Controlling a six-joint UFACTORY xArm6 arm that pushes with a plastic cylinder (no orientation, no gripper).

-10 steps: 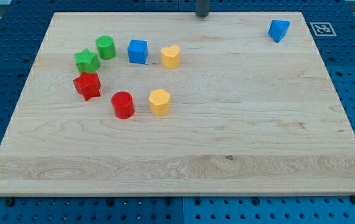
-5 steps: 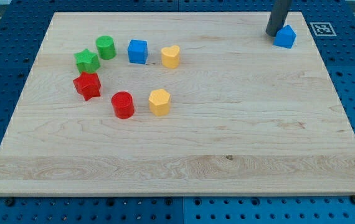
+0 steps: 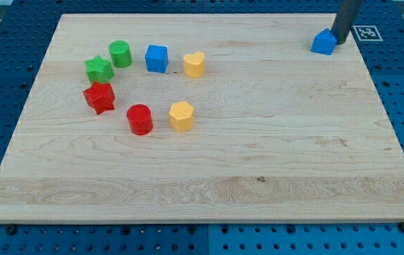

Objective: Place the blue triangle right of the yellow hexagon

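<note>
My tip [image 3: 340,41], a bare rod grasping nothing, touches the right side of the blue triangle [image 3: 322,42] at the far right, positioned to push it left toward the yellow hexagon [image 3: 181,115].

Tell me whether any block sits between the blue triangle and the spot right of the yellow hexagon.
Nothing visible does. The blue triangle sits at the view's top right with my tip against its right side. The board between it and the spot right of the yellow hexagon is bare; the yellow heart lies left of that line.
</note>
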